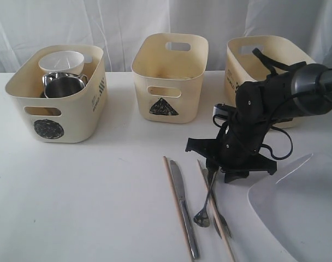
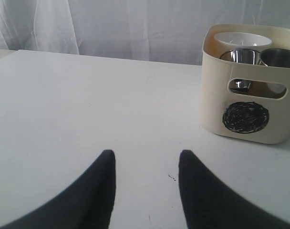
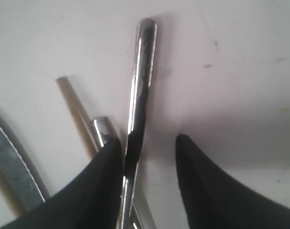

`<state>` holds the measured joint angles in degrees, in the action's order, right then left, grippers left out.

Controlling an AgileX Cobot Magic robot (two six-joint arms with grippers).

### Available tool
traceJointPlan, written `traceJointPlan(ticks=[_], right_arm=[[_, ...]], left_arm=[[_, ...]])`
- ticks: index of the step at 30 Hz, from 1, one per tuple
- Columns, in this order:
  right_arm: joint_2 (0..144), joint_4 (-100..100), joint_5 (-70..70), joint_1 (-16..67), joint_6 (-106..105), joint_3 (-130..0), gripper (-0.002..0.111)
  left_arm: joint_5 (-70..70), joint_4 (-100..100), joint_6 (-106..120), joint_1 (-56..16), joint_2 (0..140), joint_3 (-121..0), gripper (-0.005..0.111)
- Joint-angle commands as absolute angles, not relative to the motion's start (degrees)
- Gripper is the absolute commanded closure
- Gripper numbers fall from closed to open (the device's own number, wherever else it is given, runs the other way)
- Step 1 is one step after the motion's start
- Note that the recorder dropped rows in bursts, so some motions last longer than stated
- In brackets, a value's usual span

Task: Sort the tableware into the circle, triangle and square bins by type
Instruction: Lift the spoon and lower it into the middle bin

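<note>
Straddling a steel cutlery handle [image 3: 140,86] right of frame centre, the right gripper [image 3: 147,138] stands half-open, unclamped; left gripper [image 2: 147,152] stands open, empty.

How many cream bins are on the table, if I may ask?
3: circle bin left, triangle bin middle, third bin right, partly behind the arm, mark hidden.

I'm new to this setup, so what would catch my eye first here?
The black right gripper hangs low over the cutlery at the table's front, straddling a steel handle. Behind stand three cream bins; the circle bin on the left already holds a white bowl and a steel mug.
</note>
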<state>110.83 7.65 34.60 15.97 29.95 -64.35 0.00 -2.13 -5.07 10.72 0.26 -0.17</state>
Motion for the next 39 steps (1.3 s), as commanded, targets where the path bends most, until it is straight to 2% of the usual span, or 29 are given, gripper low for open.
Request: traceJointPlan(ticks=[1,4,12,25,39], right_arm=[[111.48,7.68,34.60,15.92,30.17,-64.22,0.073],[111.48,7.91,35.09,15.92,29.60,-64.22,0.074],[111.48,7.91,35.70,16.01,29.60,-64.22,0.108],[101.58,9.36,33.74,16.29,22.59,-66.19,0.108],[90.67,9.36,10.60,16.29,14.11,-66.31,0.108]], left_arm=[[0.00,-2.42,-5.23,10.89,0.00,0.00,0.060],[0.00,-2.42,-5.23,10.89,0.00,0.00,0.060],[0.00,-2.42,-5.23,10.89,0.00,0.00,0.060],[0.00,-2.42,-5.23,10.89,0.00,0.00,0.060],[0.00,-2.42,-5.23,10.89,0.00,0.00,0.060]])
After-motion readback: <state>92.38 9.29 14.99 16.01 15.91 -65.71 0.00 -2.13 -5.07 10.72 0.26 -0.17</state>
